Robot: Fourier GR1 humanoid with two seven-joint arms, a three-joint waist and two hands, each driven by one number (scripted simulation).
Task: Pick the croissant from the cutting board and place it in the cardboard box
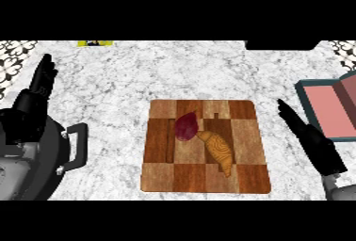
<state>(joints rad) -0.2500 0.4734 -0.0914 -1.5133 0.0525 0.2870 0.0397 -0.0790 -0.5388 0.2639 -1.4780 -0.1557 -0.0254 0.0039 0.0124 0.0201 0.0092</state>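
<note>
- Far left: the left robot hand (36, 92) sits at the edge of the view with fingers straight and pointing up, holding nothing. Looks like it's just resting.
- Middle of the desk (118, 80): the board (243, 179), with the croissant (218, 151) lying on it, a bit right of center. A purple-red thing (185, 126) (can't tell what it is) touches the croissant's upper end.
- Right of the board: the right robot hand (311, 140), fingers straight and together, empty, just beside the board's edge but not touching the croissant.
- Far right: the box (332, 109), open, pinkish inside, partly cut off by the view's edge.
- So the pick hasn't started, I'd say. Next move: right robot hand goes left over the croissant and closes on it without catching the purple thing.
</note>
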